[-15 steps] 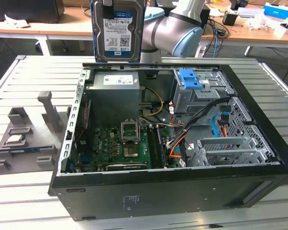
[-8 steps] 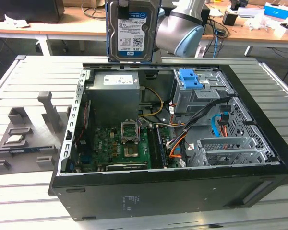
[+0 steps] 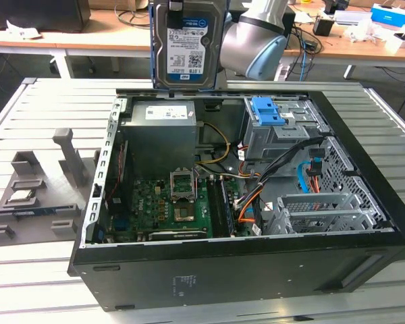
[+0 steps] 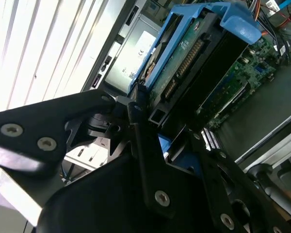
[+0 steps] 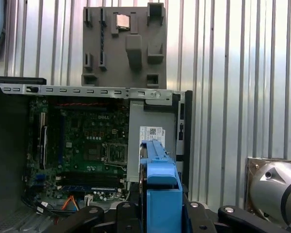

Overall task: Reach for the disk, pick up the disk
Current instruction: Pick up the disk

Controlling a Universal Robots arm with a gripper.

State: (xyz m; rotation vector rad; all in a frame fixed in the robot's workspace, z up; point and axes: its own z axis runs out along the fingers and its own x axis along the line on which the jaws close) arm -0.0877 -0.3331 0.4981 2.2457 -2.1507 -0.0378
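The disk, a silver hard drive with a white-and-blue label in a blue bracket, hangs upright above the back edge of the open computer case in the exterior view. In the second wrist view my gripper is shut on the disk, its black fingers clamping the end of the blue bracket. The first wrist view looks down past the disk's blue bracket onto the case interior. The grey arm stands just behind the drive.
The open black computer case holds a motherboard, a power supply, cables and a drive cage with a blue latch piece. A grey fixture carrying a small square chip lies on the slatted table at the exterior view's left.
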